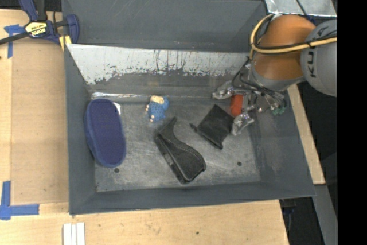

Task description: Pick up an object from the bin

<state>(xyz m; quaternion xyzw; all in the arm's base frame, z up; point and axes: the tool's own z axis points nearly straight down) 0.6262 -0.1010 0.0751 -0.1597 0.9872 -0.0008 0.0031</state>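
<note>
Just beside gripper (pixel 239 113), lower left: black flat pad (pixel 214 125).

Lighting is recorded as moderate and diffuse, from overhead. A pale band of glare is seen across the far wall of the bin (pixel 166 63); the floor below it is lit more dimly. A broad highlight is carried on the arm's orange cover (pixel 284 46). Soft shadow is cast under the pincer (pixel 243 112) and beside the flat black pad (pixel 213 125).
</note>
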